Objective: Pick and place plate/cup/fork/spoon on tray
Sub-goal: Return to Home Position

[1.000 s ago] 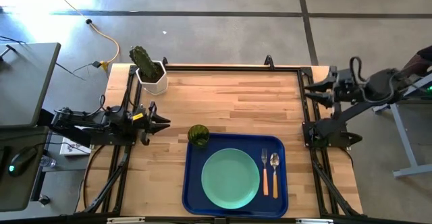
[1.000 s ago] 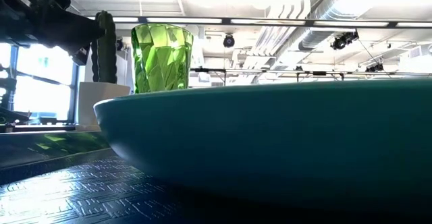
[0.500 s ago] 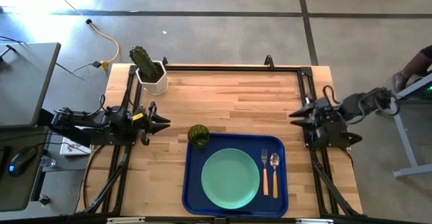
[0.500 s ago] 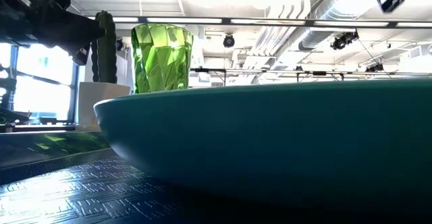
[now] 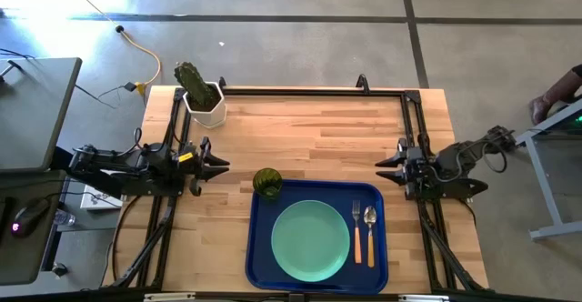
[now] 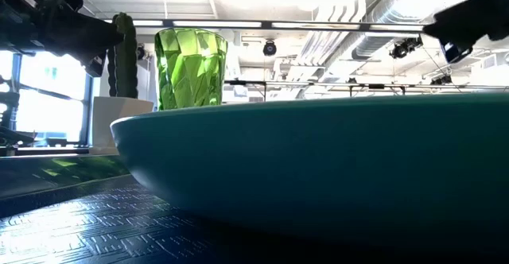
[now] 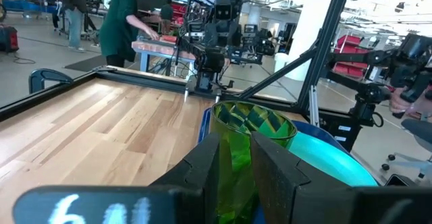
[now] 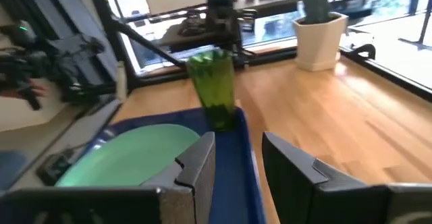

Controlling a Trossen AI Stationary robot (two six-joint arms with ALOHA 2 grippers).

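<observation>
Tray (image 5: 256,247) at near table edge: plate (image 5: 310,239), fork (image 5: 356,234), spoon (image 5: 370,233) inside, cup (image 5: 266,182) standing in its far-left corner. Left gripper parked at the left table side, right gripper still coming down at the right, both with fingers apart, holding nothing.

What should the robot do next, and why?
Probably nothing more than resting both arms. The plate, fork and spoon already lie on the tray, and the cup stands on its far left corner. The left tool and right tool hold nothing, at the table's sides.
</observation>
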